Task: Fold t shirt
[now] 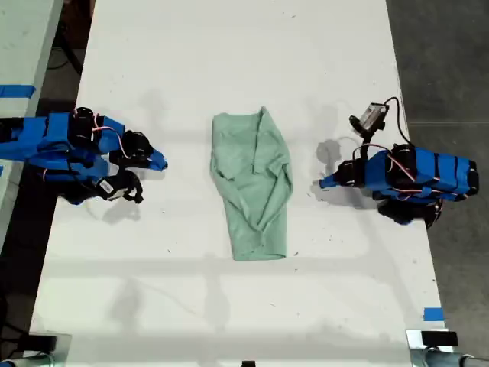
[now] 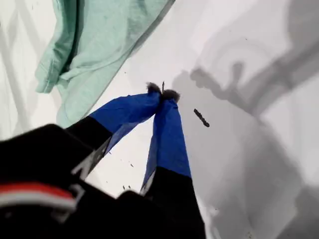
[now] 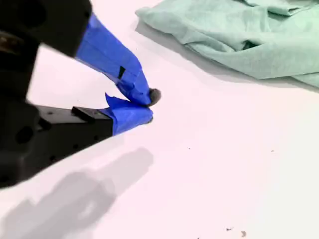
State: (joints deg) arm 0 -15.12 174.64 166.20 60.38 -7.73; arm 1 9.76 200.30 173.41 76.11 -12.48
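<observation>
The t shirt (image 1: 252, 187) lies crumpled and partly folded lengthwise in the middle of the white tabletop (image 1: 229, 46). My first tool (image 2: 162, 94) is clenched on nothing, tips together over bare tabletop near the shirt's edge. My second tool (image 3: 149, 104) is likewise clenched and empty, just short of the cloth. In the exterior view one blue arm sits on each side, both clear of the shirt

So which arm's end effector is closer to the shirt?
The arm on the exterior view's right: its end effector leaves less bare table to the shirt than the one on the exterior view's left.
</observation>
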